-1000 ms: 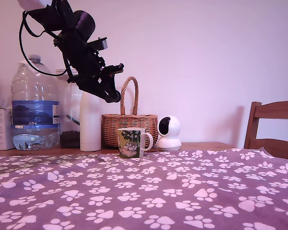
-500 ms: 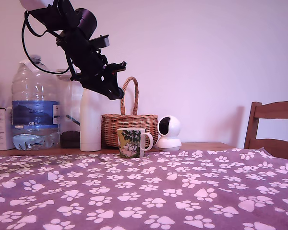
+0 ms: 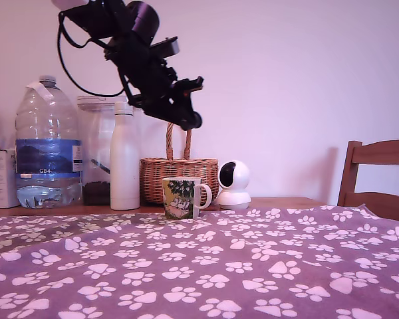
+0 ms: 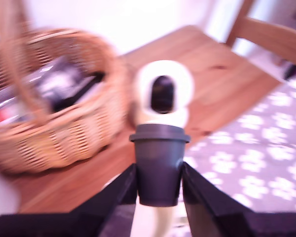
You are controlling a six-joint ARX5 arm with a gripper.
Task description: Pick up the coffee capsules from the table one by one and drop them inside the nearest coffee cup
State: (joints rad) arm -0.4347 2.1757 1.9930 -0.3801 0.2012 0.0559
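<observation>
One capsule (image 4: 159, 167) is in hand: the tool (image 4: 159, 190) is clamped on a dark grey, flanged capsule, its two fingers (image 4: 119, 190) pressing the capsule's sides. In the exterior view the tool (image 3: 189, 119) hangs high in the air, at about twelve o'clock from the cup (image 3: 183, 198) and well above it, in front of the basket handle. So the pick seems done for this capsule, and what is left, by my reading, is to come down over the cup's mouth and let go.

The cup stands near the far edge of the tabletop (image 3: 279, 201), on the far edge of the purple paw-print cloth (image 3: 206, 266). Whether any capsule already lies inside it cannot be told from this low angle.

Counted: one capsule, one cup, one wicker basket (image 3: 178, 178), one tall white bottle (image 3: 124, 163), one big water jug (image 3: 48, 143), one round white camera (image 3: 233, 184), one chair (image 3: 379, 179). No other capsule shows on the cloth.
</observation>
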